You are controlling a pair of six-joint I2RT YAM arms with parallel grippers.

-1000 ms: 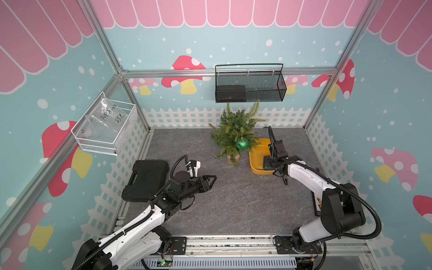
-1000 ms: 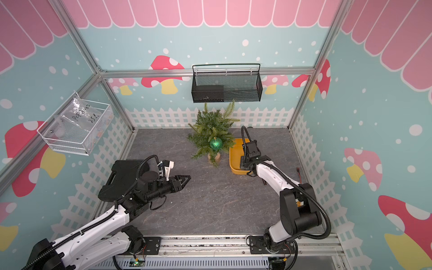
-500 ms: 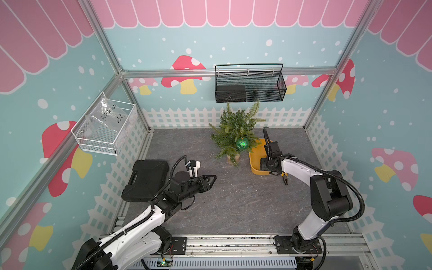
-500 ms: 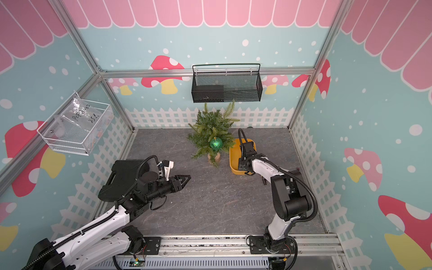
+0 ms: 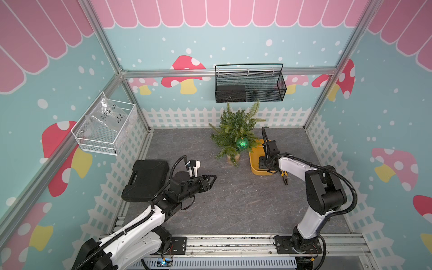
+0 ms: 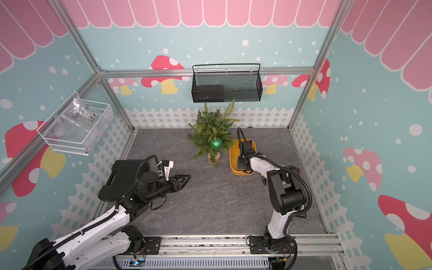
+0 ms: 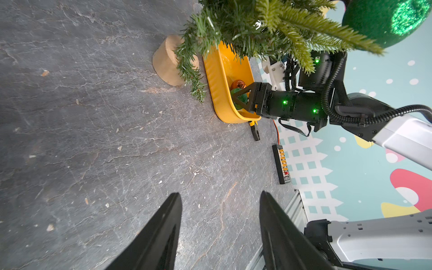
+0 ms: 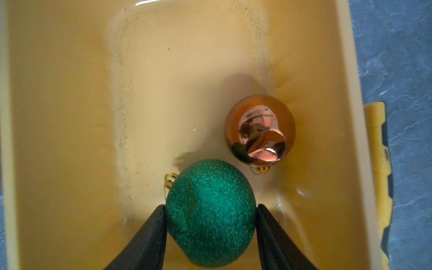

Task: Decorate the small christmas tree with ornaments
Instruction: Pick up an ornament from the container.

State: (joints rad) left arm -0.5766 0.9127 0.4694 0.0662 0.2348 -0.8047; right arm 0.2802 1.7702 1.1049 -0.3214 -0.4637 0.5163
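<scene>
A glittery green bauble (image 8: 210,214) is pinched by the right claw (image 8: 210,205) in the yellow tray (image 8: 70,117), just right of the small christmas tree (image 5: 235,131), on which a second green bauble (image 5: 242,143) is hung. The left claw (image 7: 219,193) is held spread over the surface (image 7: 93,140).

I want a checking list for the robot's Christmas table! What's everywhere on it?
Surface: grey tabletop, small crumbs scattered.
Job's things: small christmas tree upright, hung green bauble on it; loose green bauble and copper bauble lie in the yellow tray.
Clutter: black case; yellow-handled pliers beside the tray.
Grippers: left gripper open, empty; right gripper fingers against both sides of the loose green bauble.
Cables: black hoses along both arms, nothing seen snagged.
Surroundings: black mesh basket and white wire basket on the walls.
</scene>
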